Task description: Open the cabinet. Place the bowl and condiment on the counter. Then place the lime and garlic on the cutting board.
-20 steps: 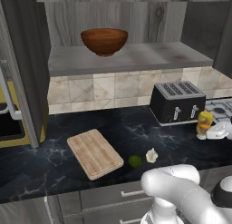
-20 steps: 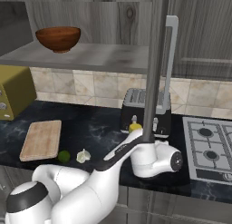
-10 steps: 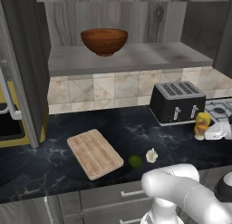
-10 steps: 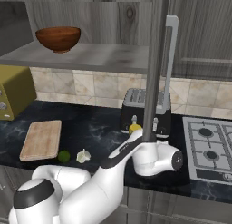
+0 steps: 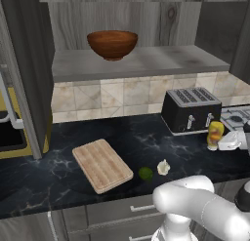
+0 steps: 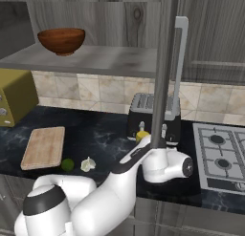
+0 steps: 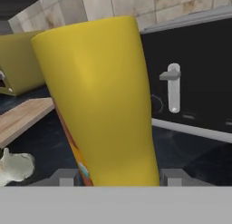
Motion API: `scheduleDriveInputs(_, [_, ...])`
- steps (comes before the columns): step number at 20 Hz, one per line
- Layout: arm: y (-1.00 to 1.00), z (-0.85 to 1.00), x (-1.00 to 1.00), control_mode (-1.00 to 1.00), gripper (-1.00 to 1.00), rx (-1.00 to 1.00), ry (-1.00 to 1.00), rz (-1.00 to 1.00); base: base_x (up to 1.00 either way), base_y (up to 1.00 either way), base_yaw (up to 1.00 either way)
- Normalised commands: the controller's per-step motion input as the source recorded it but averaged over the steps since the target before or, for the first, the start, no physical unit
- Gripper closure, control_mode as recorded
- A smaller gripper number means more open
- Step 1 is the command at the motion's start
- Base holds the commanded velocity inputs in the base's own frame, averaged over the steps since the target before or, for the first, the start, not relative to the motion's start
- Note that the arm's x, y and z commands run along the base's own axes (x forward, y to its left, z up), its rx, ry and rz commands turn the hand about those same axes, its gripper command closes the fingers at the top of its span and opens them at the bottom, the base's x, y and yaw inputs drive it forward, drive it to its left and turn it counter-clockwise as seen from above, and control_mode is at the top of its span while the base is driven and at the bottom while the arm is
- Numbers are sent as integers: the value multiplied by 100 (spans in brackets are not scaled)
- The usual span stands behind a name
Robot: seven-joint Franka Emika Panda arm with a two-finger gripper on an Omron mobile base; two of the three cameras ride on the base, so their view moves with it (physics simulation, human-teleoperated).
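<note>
My gripper (image 7: 117,180) pinches the condiment (image 7: 102,100) low; it looks light, smooth, squeezable. Toaster (image 7: 190,73) at three o'clock.

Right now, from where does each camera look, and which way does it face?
Left base view: behind the arm's left, facing the open cabinet and bowl; white arm lower right.
Right base view: behind its right, facing the toaster; arm lower left.
Hand view: on the hand, facing the condiment.
Both base views share the cutting board.
</note>
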Motion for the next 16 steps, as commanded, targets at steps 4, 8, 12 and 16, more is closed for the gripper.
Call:
scheduleDriveInputs(4, [-5, -9, 10, -100, 100, 0, 0, 3, 0, 0, 0])
scheduleDriveInputs(8, [-10, -3, 13, -100, 100, 0, 0, 3, 0, 0, 0])
scheduleDriveInputs(12, [-14, 0, 12, -100, 100, 2, 0, 3, 0, 0, 0])
scheduleDriveInputs(16, [-9, 0, 4, -100, 100, 1, -2, 3, 0, 0, 0])
